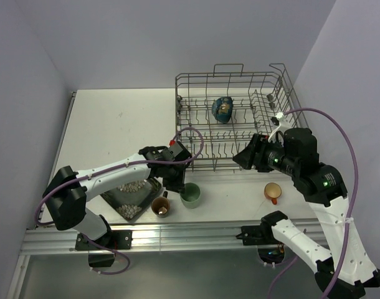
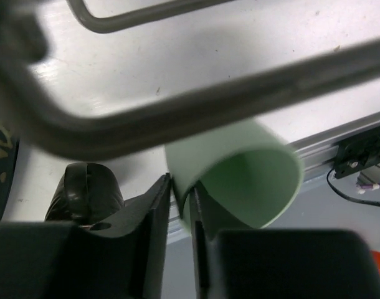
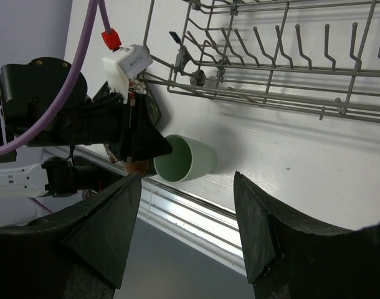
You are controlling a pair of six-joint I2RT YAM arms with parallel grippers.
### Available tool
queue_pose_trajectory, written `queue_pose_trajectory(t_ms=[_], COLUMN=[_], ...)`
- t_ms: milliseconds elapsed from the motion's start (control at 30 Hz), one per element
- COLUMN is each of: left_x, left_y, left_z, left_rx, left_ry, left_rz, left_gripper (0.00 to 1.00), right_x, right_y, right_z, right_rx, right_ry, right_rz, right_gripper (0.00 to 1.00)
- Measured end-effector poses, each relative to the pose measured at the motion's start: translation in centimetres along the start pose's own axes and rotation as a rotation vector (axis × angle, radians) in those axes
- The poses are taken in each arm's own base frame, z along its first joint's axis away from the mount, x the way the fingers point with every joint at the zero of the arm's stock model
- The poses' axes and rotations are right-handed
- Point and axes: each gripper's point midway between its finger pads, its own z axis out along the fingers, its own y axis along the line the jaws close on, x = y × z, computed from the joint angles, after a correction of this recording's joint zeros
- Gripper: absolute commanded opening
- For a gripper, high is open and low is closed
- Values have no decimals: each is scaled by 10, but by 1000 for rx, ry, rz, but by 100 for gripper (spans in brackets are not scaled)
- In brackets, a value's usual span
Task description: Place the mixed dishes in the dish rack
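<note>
1. At the near edge of the table (image 1: 115, 124), just in front of the dish rack's (image 1: 246, 128) left front corner, the left gripper (image 2: 179, 187) is clenched on the pale green cup (image 2: 240, 168). One finger is inside the rim and one outside.
2. I cannot tell whether that cup rests on the table or is lifted off it.
3. The small brown cup (image 1: 161, 206) stands just left of the green one. The dark square plate (image 1: 131, 198) lies beside it, partly under the left arm.
4. The right gripper (image 3: 187, 175) hovers at the rack's front edge, fingers spread wide and grasping nothing.
5. The dark bowl (image 1: 222, 110) sits among the tines inside the rack.
6. The small orange cup (image 1: 272, 191) stands on the table in front of the rack, towards its right end.
</note>
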Motion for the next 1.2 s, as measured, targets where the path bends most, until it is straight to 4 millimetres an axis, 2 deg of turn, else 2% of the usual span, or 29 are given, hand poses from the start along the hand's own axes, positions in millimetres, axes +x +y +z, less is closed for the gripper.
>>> queue_pose_trajectory(t_ms=[67, 133, 233, 333, 433, 567, 767, 867, 967, 1200], left_x=[1, 2, 5, 4, -5, -11, -2, 5, 10, 12], left_y=[-2, -4, -4, -11, -35, -77, -125, -141, -153, -162], left_z=[0, 0, -3, -18, -46, -108, -198, -232, -254, -269], left_rx=[12, 20, 26, 43, 144, 388, 783, 944, 1068, 1179], left_ry=[7, 12, 27, 35, 5, -52, -109, -118, -113, -102], left_rz=[4, 10, 27, 37, 52, 87, 155, 198, 233, 257], left_gripper=[15, 1, 0, 0, 0, 0, 0, 0, 0, 0], right_x=[0, -1, -1, 0, 3, 7, 15, 17, 14, 2], right_y=[0, -1, -1, 0, 4, 14, 44, 60, 77, 113], right_z=[0, -1, -1, -2, -3, -4, -7, -8, -13, -34], right_rx=[3, 6, 8, 0, -21, -70, -242, -336, -427, -633], right_ry=[-3, -6, -9, -6, 8, 36, 101, 131, 140, 134], right_rz=[0, 0, 2, 8, 16, 35, 69, 95, 103, 105], right_gripper=[68, 68, 68, 68, 68, 68, 69, 68, 68, 69])
